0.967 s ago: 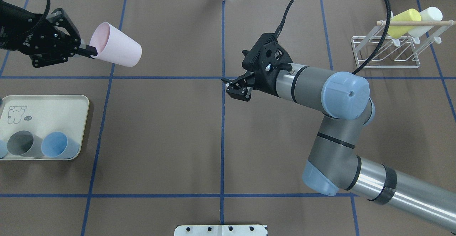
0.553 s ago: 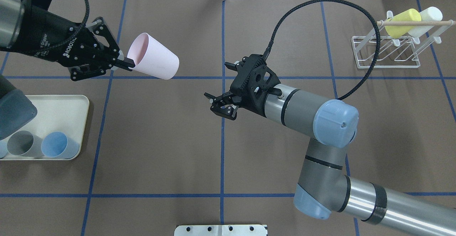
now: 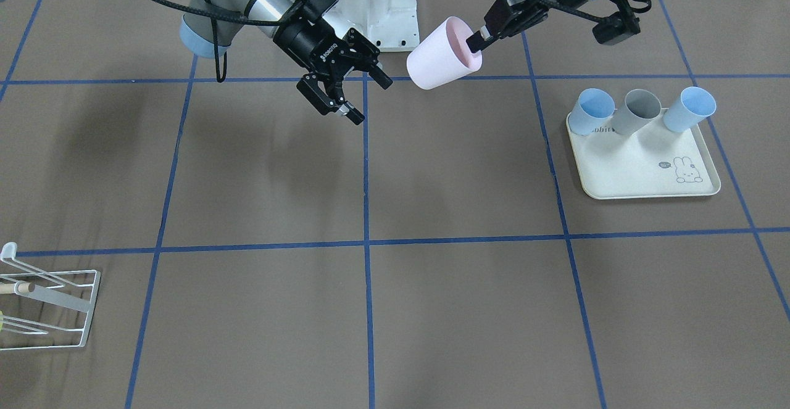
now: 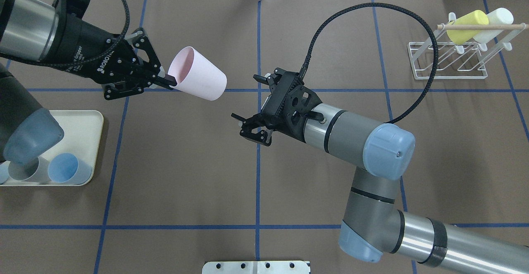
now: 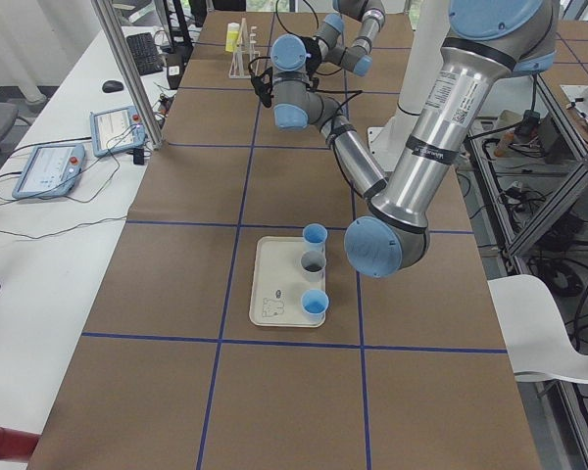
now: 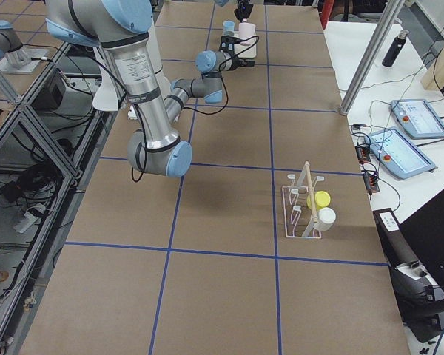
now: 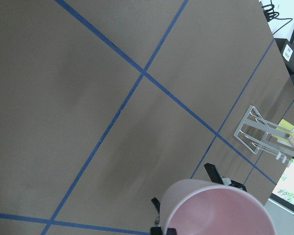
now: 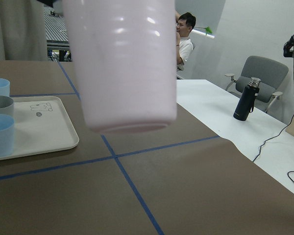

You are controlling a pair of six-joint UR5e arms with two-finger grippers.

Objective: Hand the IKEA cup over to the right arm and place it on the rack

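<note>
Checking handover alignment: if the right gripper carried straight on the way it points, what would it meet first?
Probably the pink cup, held base towards it in the left gripper. The right gripper may instead pass just under the cup; depth is unclear.

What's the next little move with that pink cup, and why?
Probably ease the right gripper toward the pink cup until its open jaws straddle the base. The left gripper holds the cup aloft by its rim, base toward the right gripper, with a gap between.
</note>
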